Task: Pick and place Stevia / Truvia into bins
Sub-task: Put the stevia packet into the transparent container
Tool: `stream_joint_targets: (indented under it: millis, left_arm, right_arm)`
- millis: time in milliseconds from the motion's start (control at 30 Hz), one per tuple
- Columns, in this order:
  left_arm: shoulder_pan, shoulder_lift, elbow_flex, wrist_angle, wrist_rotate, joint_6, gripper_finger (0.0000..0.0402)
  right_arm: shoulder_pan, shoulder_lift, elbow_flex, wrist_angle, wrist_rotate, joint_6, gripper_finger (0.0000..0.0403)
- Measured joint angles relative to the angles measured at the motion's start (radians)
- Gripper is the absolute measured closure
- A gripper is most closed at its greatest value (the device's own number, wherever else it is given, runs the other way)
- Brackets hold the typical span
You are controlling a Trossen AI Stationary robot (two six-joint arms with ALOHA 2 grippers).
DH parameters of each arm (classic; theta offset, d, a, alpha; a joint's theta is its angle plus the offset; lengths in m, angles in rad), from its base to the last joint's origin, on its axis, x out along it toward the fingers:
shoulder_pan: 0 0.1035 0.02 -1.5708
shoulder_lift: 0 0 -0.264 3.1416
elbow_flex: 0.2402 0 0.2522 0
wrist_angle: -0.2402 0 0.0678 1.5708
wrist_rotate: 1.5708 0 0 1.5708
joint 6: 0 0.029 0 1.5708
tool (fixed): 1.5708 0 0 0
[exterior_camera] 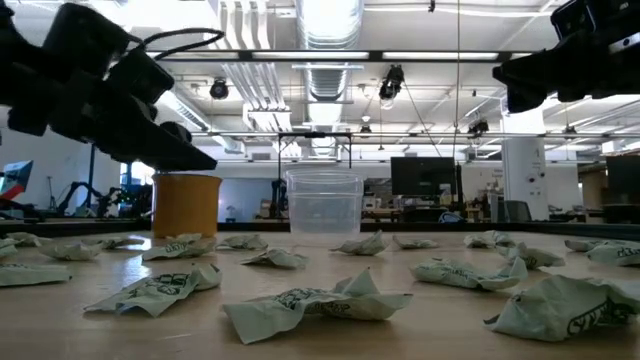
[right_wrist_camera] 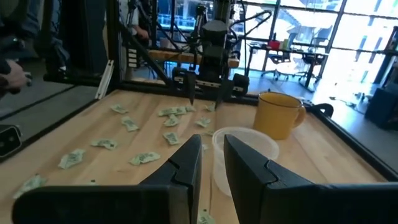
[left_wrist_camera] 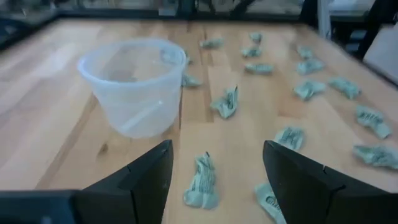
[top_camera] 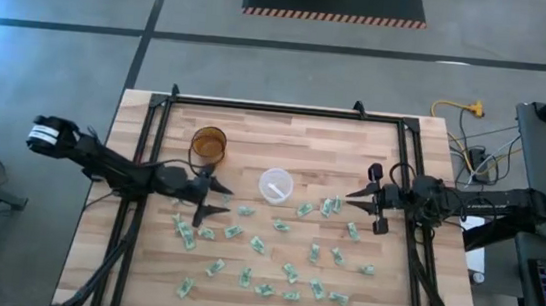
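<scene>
Several pale green and white sachets (top_camera: pixel 274 244) lie flat and scattered over the near half of the wooden table. The translucent cup (top_camera: pixel 276 185) stands upright on its base among them, and it also shows in the left wrist view (left_wrist_camera: pixel 134 84). My left gripper (top_camera: pixel 228 200) hangs open above the table just left of the cup. One sachet (left_wrist_camera: pixel 200 180) lies on the table below and ahead of its spread fingers (left_wrist_camera: pixel 217 146). My right gripper (top_camera: pixel 351 194) hovers right of the cup, pointing at it, with only a narrow gap between its fingers (right_wrist_camera: pixel 211 143).
An amber-brown cup (top_camera: pixel 208 145) stands behind and left of the translucent cup. A black metal frame (top_camera: pixel 287 109) runs along the table's far edge and sides. Bare wood lies along the far part of the table. A person's hand (right_wrist_camera: pixel 12 74) shows beyond the table.
</scene>
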Motion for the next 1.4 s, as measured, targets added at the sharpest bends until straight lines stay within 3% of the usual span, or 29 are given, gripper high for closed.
stream_joint_targets:
  millis: [200,500,1400]
  left_arm:
    - [0.0,0.071,0.24,-0.434,-0.068,-0.008,0.0219]
    - [-0.012,0.301,0.436,-0.59,-0.069,0.044,0.0244]
    - [-0.014,0.427,0.462,-0.581,-0.082,-0.008,0.0251]
  right_arm:
    - [0.0,0.0,0.0,-0.001,0.0,0.037,0.0344]
    - [0.0,0.0,-0.001,-0.031,0.0,0.055,0.0344]
    - [0.0,0.0,-0.001,-0.031,0.0,0.054,0.0344]
